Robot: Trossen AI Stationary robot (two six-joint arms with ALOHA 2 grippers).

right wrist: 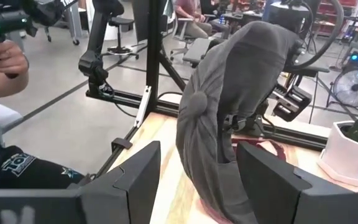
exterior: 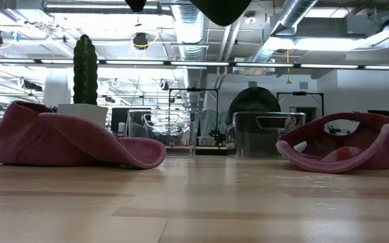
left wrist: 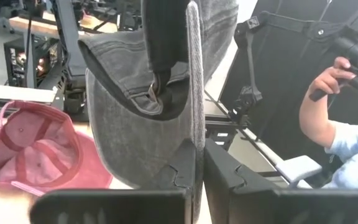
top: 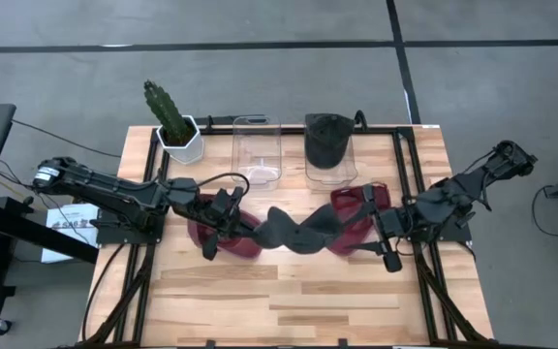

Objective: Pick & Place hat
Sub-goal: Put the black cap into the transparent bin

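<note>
A cap hangs above the middle of the table, between the left gripper on its left and the right gripper on its right. A second cap lies on the table under the left arm, a third cap under the right arm. Along the far edge stand a potted cactus at the left, then an empty clear bin, then a clear bin holding a fourth cap.

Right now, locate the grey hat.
High view: the grey hat hangs mid-table between both arms, pinched by the left tool, flanked by two maroon hats.
</note>
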